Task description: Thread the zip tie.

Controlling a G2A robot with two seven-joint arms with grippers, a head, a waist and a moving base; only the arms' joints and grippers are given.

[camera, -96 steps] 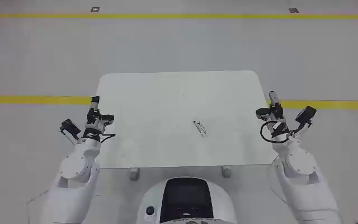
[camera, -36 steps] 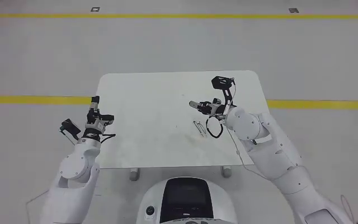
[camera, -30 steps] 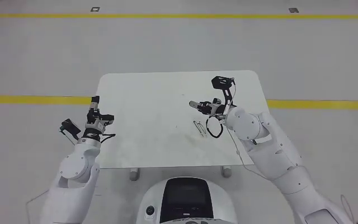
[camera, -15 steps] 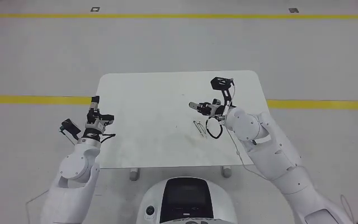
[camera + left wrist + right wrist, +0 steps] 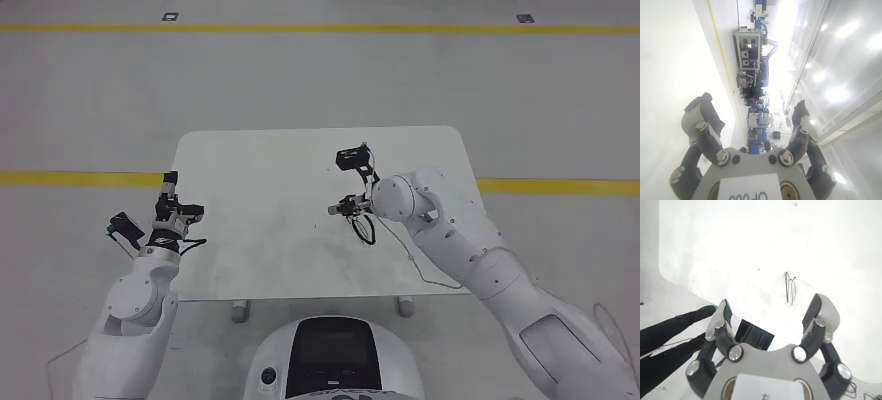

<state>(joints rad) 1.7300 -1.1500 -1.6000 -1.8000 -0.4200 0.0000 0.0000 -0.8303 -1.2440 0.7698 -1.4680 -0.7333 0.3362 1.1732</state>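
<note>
You have one white tabletop (image 5: 260,200), a smooth rectangle with rounded corners. It stands on a pale grey floor (image 5: 320,90) crossed by two yellow lines (image 5: 80,178). The left wrist view takes in a bright hall with metal racks (image 5: 747,51) and rows of ceiling lights (image 5: 819,75).

Starting at your left, the left pincer (image 5: 168,190) sits just off the tabletop's left edge. In its own view the pincer (image 5: 753,102) is spread wide with nothing between its two dark fingers, which hang on grey links with silver screws.

Right of the tabletop's centre, toward the robot's side, the zip tie (image 5: 787,287) lies flat as a thin, straight black strip. A second black strip (image 5: 794,291), bent into a narrow loop, lies just beside it. That makes two strips, both on a faint pale rectangle (image 5: 802,283) whose material you cannot make out.

The right pincer (image 5: 335,209) hangs over that same part of the tabletop. It too is spread wide (image 5: 770,299) and holds nothing. Its two ribbed black pads (image 5: 811,309) are clear of the strips.
</note>
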